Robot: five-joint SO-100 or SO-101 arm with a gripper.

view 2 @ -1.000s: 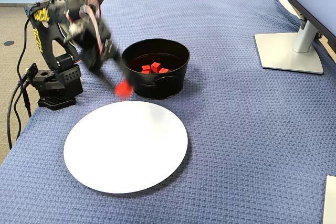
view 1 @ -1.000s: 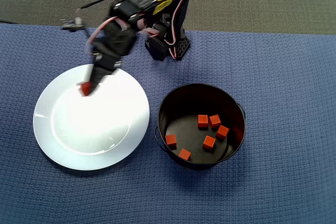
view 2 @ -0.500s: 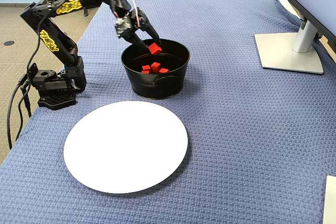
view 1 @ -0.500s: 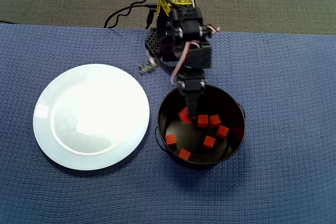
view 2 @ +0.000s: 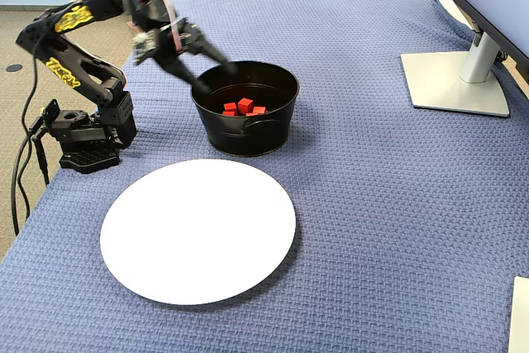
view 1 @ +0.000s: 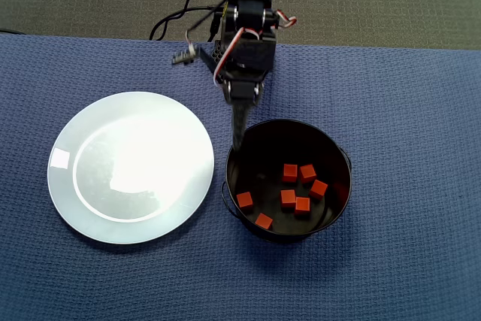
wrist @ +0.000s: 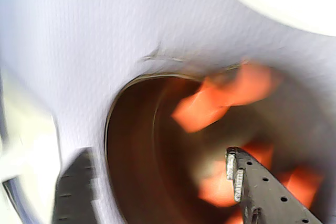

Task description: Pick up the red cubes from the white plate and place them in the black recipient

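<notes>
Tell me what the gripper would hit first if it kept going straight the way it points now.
Probably the black pot: the gripper points down at its near rim, with open jaws framing the pot's inside in the wrist view. Whether it would clip the rim or reach the red cubes inside is unclear; depth is hard to judge.

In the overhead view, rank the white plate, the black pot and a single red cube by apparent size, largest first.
1. White plate, widest.
2. Black pot, somewhat narrower.
3. One red cube, far smaller than both.
</notes>
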